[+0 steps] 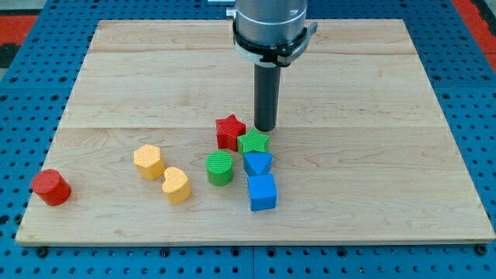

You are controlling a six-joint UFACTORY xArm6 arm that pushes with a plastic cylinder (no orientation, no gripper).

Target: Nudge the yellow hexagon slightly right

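The yellow hexagon (148, 161) lies on the wooden board (372, 93) at the lower left of centre. A yellow heart (177, 184) lies just to its lower right. My tip (265, 128) touches down above a cluster of blocks, just above the green star (253, 142) and to the right of the red star (229, 131). The tip is well to the right of the yellow hexagon, about a quarter of the board's width away.
A green cylinder (219, 167) sits below the red star. A blue triangle (257, 163) and a blue cube (262, 191) lie below the green star. A red cylinder (51, 187) stands near the board's lower left corner.
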